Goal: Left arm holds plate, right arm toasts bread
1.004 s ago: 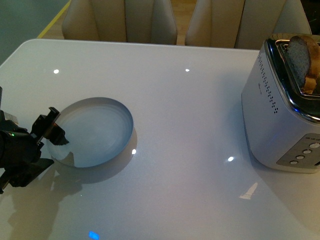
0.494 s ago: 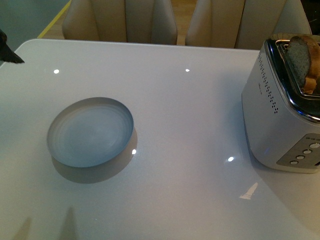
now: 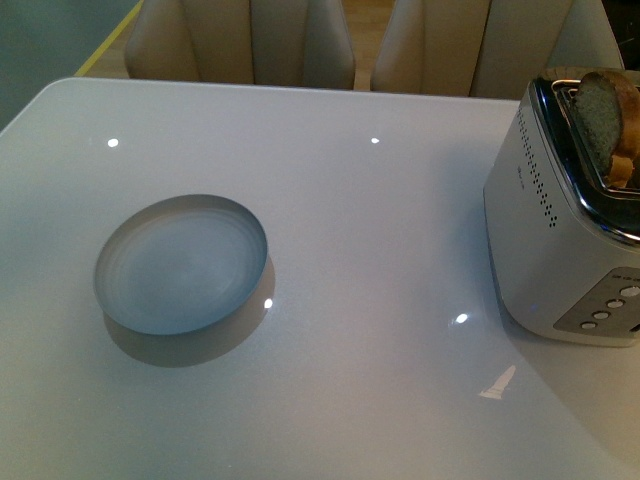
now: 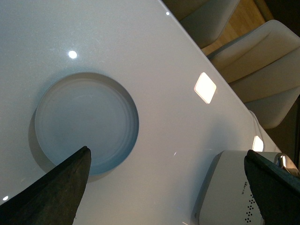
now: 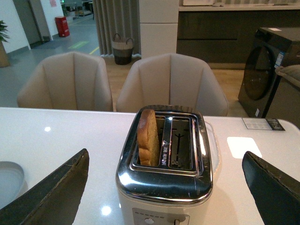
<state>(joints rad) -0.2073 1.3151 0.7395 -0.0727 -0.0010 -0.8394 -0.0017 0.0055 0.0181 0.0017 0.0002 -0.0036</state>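
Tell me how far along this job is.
Done: the bread stands upright in one slot of the toaster. In hand: nothing; the left hand and right hand are both open and empty. Left: the plate sits unheld on the table, without toast.

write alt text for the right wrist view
A silver toaster stands on a white table, with one bread slice upright in one of its two slots. The open right gripper frames it; two beige chairs stand behind.
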